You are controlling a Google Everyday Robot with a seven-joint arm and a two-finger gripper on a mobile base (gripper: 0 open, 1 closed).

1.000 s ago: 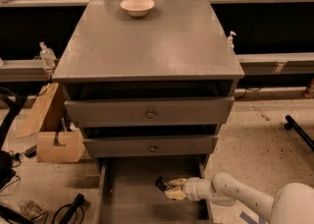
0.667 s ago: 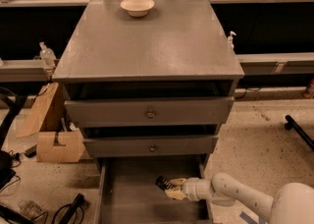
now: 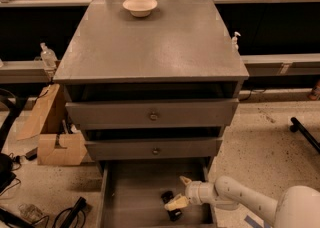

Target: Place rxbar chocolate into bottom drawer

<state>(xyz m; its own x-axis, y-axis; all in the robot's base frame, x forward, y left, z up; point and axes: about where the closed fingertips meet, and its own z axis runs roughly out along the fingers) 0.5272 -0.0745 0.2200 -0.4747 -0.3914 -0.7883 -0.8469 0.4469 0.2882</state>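
The bottom drawer [image 3: 132,192] is pulled out at the foot of the grey cabinet [image 3: 150,47]. My gripper [image 3: 180,192] reaches into it from the right, low over the drawer floor, with its two pale fingers [image 3: 176,203] spread apart. The rxbar chocolate [image 3: 174,215], dark and flat, lies on the drawer floor just left of and under the lower finger, which crosses and hides its middle. I cannot tell whether that finger touches the bar.
A white bowl [image 3: 140,6] stands at the back of the cabinet top. The two upper drawers [image 3: 152,116] with round knobs are nearly shut. A cardboard box [image 3: 55,147] and cables lie on the floor to the left. A black bar [image 3: 305,134] crosses the floor on the right.
The gripper's fingers have spread wider apart. The dark bar now sits lower in the drawer, nearer the front.
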